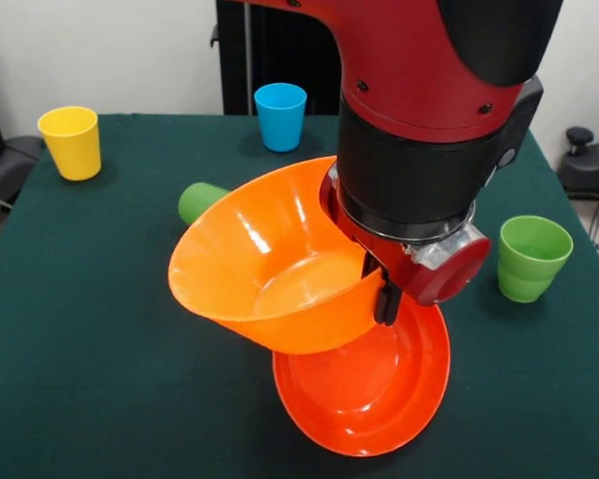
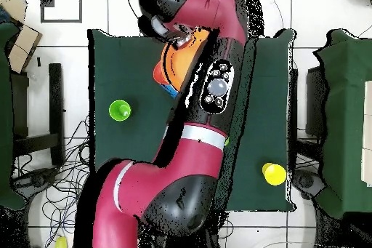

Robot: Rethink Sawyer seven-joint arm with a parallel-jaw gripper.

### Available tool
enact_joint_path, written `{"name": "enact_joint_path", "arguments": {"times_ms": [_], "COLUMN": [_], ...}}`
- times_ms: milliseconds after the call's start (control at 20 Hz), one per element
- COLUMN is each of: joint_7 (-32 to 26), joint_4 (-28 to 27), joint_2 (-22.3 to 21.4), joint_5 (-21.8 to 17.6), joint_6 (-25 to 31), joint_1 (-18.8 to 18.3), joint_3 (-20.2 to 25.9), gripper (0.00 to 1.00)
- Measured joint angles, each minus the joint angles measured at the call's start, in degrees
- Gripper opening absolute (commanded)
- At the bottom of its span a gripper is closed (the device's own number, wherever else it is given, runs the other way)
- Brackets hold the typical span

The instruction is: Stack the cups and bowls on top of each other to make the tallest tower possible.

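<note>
Orange bowl held tilted over red bowl

Arm (image 1: pixel 429 90) comes down over the middle of the green worktop (image 1: pixel 80 329), its red and black wrist filling the upper right of the front view. The jaws (image 1: pixel 384 289) are clenched on the right-hand rim of the yellow-orange bowl (image 1: pixel 270 264), with 1 dark finger showing just outside the rim. That bowl hangs tilted, its mouth turned up and toward the camera, its base low and to the right.

Directly under it sits the orange-red bowl (image 1: pixel 369 384), mouth up, near the front edge of the worktop. The base of the held bowl overlaps the red bowl's far rim in the front view; I cannot tell whether the 2 touch.

Around them stand 4 cups. The yellow cup (image 1: pixel 71 142) is upright at the far left, the light blue cup (image 1: pixel 281 116) upright at the far edge near the middle. 1 green cup (image 1: pixel 202 202) lies on its side just behind the held bowl, partly hidden by it. The other green cup (image 1: pixel 532 257) stands at the right, well apart from the bowls.

From overhead the arm covers most of the bowls; only a strip of orange and a touch of blue show beside it. The green cup at the side (image 2: pixel 119 110) and the yellow cup (image 2: pixel 274 174) stand clear on opposite sides.
</note>
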Motion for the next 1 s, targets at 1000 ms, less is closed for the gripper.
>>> {"name": "enact_joint_path", "arguments": {"times_ms": [1000], "joint_7": [0.0], "joint_4": [-0.8], "joint_2": [0.2], "joint_5": [2.2], "joint_6": [0.0], "joint_1": [0.1], "joint_3": [-3.7], "gripper": [0.0]}}
